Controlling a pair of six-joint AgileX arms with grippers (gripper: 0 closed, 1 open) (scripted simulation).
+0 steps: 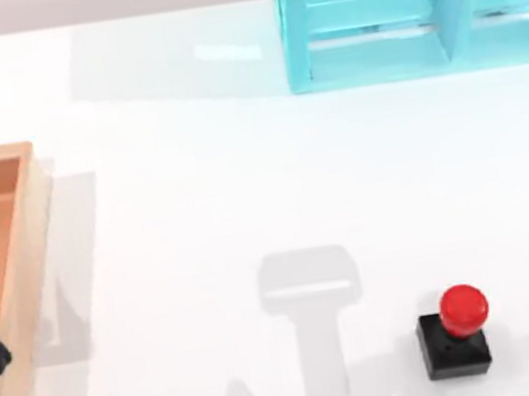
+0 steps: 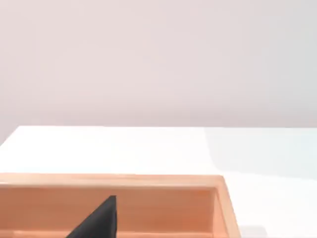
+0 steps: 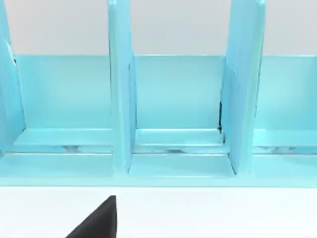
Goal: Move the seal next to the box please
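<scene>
Seal (image 1: 456, 334) stands upright, well apart from wooden box (image 1: 22, 281). Likely light, rigid; glossy red knob (image 1: 463, 308) looks slippery, so grasp the black base (image 1: 454, 354). Cannot tell either gripper's state.

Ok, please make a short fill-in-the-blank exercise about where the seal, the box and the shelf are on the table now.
1. The seal has a black base and a ____ knob.
2. The box lies at the table's ____ side in the top view.
3. The shelf is light ____ in colour.
4. The seal stands ____ from the box, not beside it.

Missing words: red; left; blue; apart
</scene>
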